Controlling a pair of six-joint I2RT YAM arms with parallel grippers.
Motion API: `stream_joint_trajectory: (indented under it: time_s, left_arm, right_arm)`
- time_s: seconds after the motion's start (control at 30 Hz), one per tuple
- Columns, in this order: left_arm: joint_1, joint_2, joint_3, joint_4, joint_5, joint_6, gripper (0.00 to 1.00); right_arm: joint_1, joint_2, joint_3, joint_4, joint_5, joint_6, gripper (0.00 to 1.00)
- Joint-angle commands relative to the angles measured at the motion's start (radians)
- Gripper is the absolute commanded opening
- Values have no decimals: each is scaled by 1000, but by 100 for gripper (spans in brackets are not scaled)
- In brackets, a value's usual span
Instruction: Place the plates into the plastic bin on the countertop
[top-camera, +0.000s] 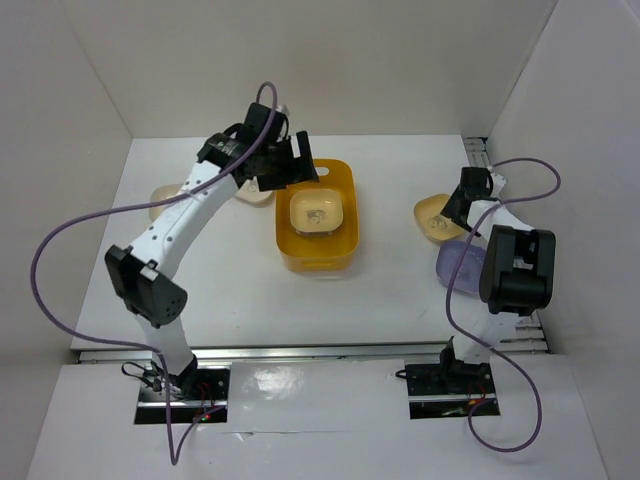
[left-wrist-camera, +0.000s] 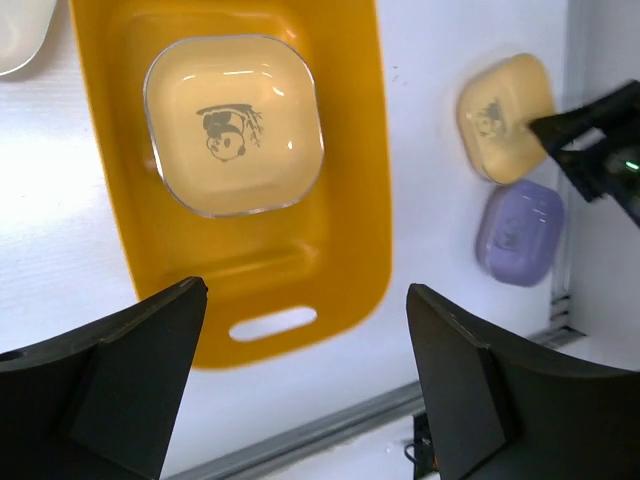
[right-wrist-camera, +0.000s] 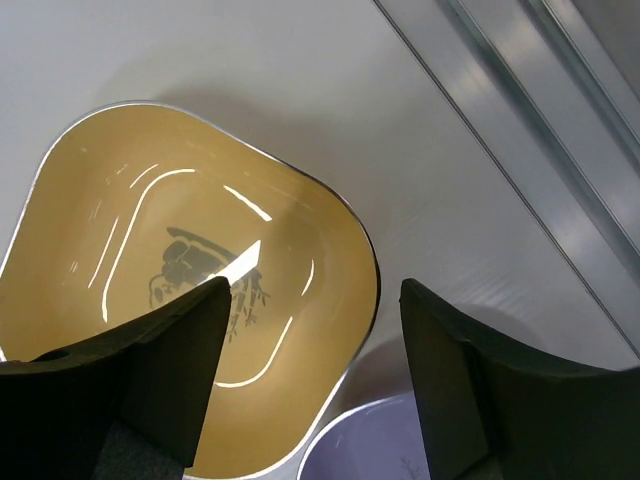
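Note:
The yellow-orange plastic bin (top-camera: 346, 182) stands mid-countertop (top-camera: 230, 290) with a cream plate (top-camera: 318, 212) lying flat inside. My left gripper (top-camera: 297, 170) hovers above the bin's far left corner, open and empty. In the left wrist view the bin (left-wrist-camera: 340, 230) and its plate (left-wrist-camera: 233, 125) lie below the spread fingers (left-wrist-camera: 130, 370). My right gripper (right-wrist-camera: 310, 295) is open and straddles the rim of a yellow-beige plate (right-wrist-camera: 190, 290), one finger over its inside, one outside. A lavender plate (right-wrist-camera: 380, 450) lies beside it.
A beige plate (top-camera: 163, 195) and a cream plate (top-camera: 252, 196) lie left of the bin, partly behind the left arm. The yellow-beige plate (top-camera: 436, 217) and lavender plate (top-camera: 460, 266) sit near the right wall's metal rail (top-camera: 485, 160). White walls enclose the countertop.

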Motion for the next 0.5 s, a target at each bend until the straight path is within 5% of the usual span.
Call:
stream_joint_trajectory:
  time_s: [0.0, 0.17, 0.33, 0.47]
  left_arm:
    - [6, -131, -45, -28, 10, 31, 94]
    - [54, -305, -181, -28, 33, 51, 100]
    - [106, -421, -245, -57, -40, 91, 100]
    - [156, -488, -326, -69, -87, 100, 100]
  right_arm:
    - [-7, 62, 39, 74, 13, 4, 75]
    - [-7, 153, 26, 106, 13, 22, 67]
    - [5, 173, 57, 124, -2, 31, 2]
    - [57, 194, 174, 92, 60, 31, 0]
